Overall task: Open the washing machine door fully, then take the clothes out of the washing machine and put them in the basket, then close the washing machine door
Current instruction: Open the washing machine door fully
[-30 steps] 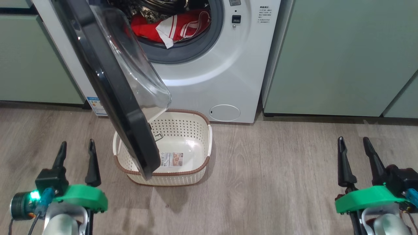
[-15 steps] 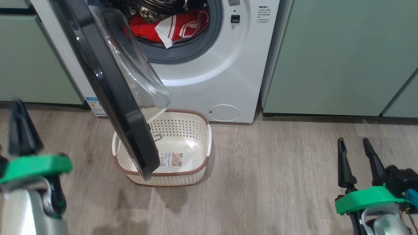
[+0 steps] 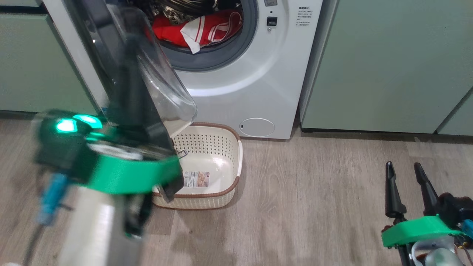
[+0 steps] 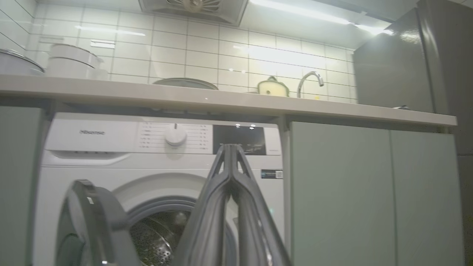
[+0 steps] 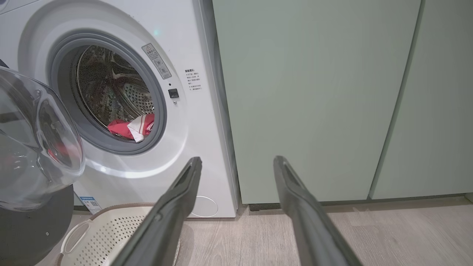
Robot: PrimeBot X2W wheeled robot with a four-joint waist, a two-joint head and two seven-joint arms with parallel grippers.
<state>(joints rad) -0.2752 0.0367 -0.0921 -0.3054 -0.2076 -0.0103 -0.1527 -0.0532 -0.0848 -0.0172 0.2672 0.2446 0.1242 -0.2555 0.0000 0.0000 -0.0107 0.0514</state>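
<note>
Wood floor (image 3: 295, 203); we see red-and-white clothes (image 3: 196, 31) in the steel drum (image 5: 111, 85), glossy door (image 3: 166, 88) ajar; left gripper (image 4: 230, 147) pinched empty, right gripper (image 5: 237, 159) spread empty.

You are seeing a grey wood-plank floor (image 3: 314, 207), a cream basket (image 3: 210, 202) sitting on it just in front of the washing machine (image 3: 251, 85), that machine standing on it between pale green cabinets (image 3: 384, 66).
</note>
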